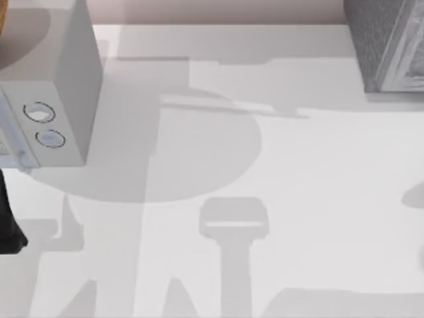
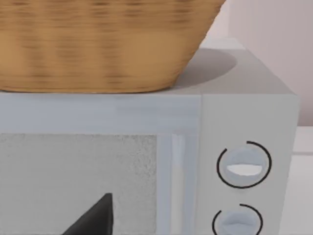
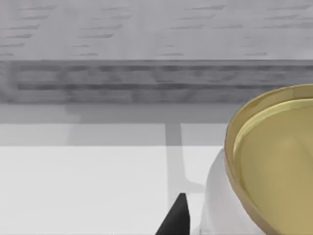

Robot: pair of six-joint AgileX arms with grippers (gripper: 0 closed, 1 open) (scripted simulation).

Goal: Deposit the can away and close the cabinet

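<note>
The can [image 3: 274, 161] has a gold top and a white body and sits very close to the right wrist camera. A dark tip of my right gripper [image 3: 177, 216] shows just beside it; whether it holds the can is unclear. The cabinet [image 1: 391, 46] is a grey textured box at the table's far right corner. In the right wrist view the cabinet [image 3: 156, 78] faces me across the table with a dark band along its front. My left arm [image 1: 10, 225] is at the table's left edge, and my left gripper [image 2: 93, 218] faces a microwave.
A white microwave [image 1: 59, 99] with two round knobs stands at the far left. A wicker basket [image 2: 98, 44] rests on top of it. Arm shadows fall across the white table [image 1: 298, 199].
</note>
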